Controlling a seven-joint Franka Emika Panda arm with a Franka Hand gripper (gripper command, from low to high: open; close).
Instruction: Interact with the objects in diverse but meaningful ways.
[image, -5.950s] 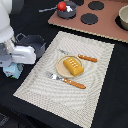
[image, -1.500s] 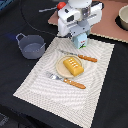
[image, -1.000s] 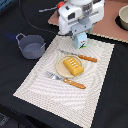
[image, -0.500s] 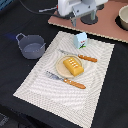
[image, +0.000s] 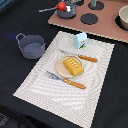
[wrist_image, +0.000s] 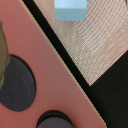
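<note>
Exterior view has the striped placemat (image: 95, 95) as the anchor: the bread loaf (image: 74, 66) sits on a small plate (image: 62, 65) in its middle, with a knife (image: 80, 57) and fork (image: 67, 81) either side. The milk carton (image: 80, 40) stands upright on the mat's far edge, the grey pot (image: 31, 47) just off its side, and the tomato (image: 62, 6) lies well beyond. The gripper is just visible at the top edge of the exterior view, and it's open.

- My arm has lifted almost out of the exterior view.
- I've left the white-and-blue milk carton (image: 80, 39) standing on the striped woven placemat (image: 95, 85).
</note>
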